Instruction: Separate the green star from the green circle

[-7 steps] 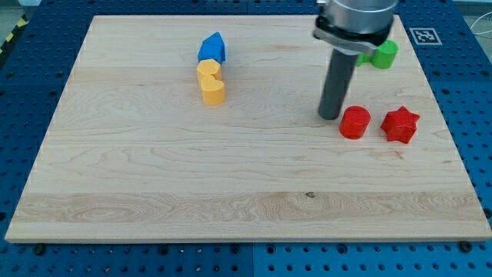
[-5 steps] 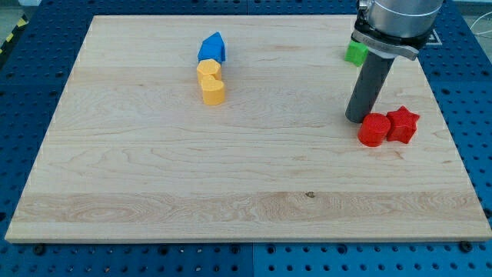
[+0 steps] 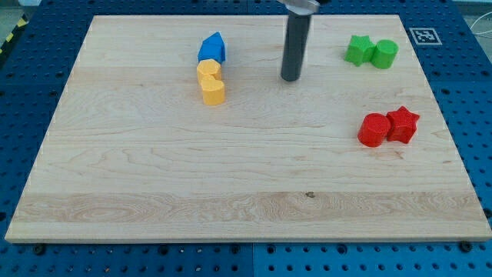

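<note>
The green star (image 3: 357, 49) and the green circle (image 3: 384, 53) sit touching side by side near the view's top right, star on the left. My tip (image 3: 290, 78) rests on the board well to the left of the star and slightly lower, with bare wood between them. The rod rises from it out of the view's top.
A red circle (image 3: 373, 129) and a red star (image 3: 402, 124) touch at the right. A blue block (image 3: 212, 48) sits above two stacked yellow blocks (image 3: 210, 81), left of my tip. The wooden board (image 3: 154, 192) lies on a blue perforated table.
My tip pushed the red circle right against the red star, then moved up and left to the board's upper middle. The green blocks, earlier hidden by the arm, are now in plain view.
</note>
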Controlling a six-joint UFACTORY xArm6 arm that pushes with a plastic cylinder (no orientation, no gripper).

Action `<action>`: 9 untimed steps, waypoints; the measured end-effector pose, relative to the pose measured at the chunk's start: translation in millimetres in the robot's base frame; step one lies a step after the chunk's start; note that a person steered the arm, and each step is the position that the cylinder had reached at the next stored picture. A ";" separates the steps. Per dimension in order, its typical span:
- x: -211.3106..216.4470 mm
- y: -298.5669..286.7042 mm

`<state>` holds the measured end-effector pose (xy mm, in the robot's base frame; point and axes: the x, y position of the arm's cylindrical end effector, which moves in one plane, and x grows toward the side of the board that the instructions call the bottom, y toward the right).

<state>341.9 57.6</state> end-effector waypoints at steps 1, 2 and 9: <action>-49.3 -19.3; -92.2 -9.5; 5.9 161.2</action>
